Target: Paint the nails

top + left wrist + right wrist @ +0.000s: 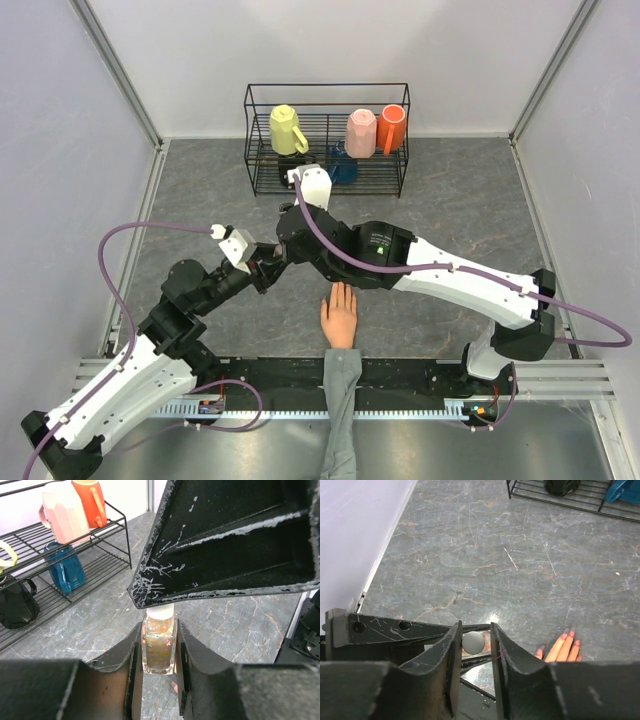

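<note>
Your left hand [159,630] is clamped on the bottle [159,652] and holds it upright so the cap [473,642] faces the right hand [476,627]. The right straddles the cap, likely to unscrew it; can't tell if it bites. Nails [568,634] lie near, flat on the table [520,555].
</note>
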Tool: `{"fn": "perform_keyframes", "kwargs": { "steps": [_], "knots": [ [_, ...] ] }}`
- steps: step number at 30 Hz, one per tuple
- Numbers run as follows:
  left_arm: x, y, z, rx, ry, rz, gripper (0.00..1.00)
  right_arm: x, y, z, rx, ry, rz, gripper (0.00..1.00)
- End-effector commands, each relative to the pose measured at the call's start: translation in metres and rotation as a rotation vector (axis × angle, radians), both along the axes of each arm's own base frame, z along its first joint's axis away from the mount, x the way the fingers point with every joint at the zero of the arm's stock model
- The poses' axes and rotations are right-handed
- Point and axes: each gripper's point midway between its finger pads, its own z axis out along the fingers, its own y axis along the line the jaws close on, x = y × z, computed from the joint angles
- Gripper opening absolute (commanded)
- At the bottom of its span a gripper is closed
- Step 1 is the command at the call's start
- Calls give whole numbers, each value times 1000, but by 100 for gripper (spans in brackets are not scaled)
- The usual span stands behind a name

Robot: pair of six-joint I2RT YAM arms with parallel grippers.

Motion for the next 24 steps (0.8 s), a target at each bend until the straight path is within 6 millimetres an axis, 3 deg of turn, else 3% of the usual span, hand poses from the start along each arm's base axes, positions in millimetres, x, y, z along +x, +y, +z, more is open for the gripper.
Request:
{"fn": "perform_keyframes", "kwargs": {
  "steps": [1,6,7,9,12,14,15,16,18,19,20,21,22,24],
  "knots": [
    [1,4,21,-68,-16,22,2,-1,-1,8,55,6,10,34],
    [0,4,22,-74,4,20,2,-4,-4,4,53,11,29,19],
    [-1,3,21,-74,13,18,2,-6,-5,4,39,5,51,9],
    [-6,1,23,-74,35,-9,2,-5,-11,3,19,-7,69,0],
    [-24,-8,27,-62,58,-113,2,-9,-20,0,-44,-64,174,0],
    [-49,-18,36,-63,39,-262,2,-13,-18,3,-50,-120,303,0],
    [-60,-21,39,-69,37,-321,2,-18,-25,-5,-56,-124,347,0],
    [-82,-25,43,-68,22,-438,2,-22,-26,-7,-47,-126,396,0],
    [-108,-27,54,-87,4,-577,2,-39,-28,-12,2,-139,585,0],
    [-130,-28,60,-88,-30,-707,2,-39,-26,-3,54,-185,636,0],
    [-143,-27,62,-96,-6,-776,2,-63,-29,-11,90,-186,774,0],
    [-162,-24,61,-82,-8,-890,2,-72,-30,-8,120,-210,838,0],
    [-166,-24,64,-83,-13,-933,2,-74,-29,1,167,-259,873,0],
    [-180,-20,64,-67,24,-1022,2,-88,-33,-4,188,-259,954,0]
  ]
}}
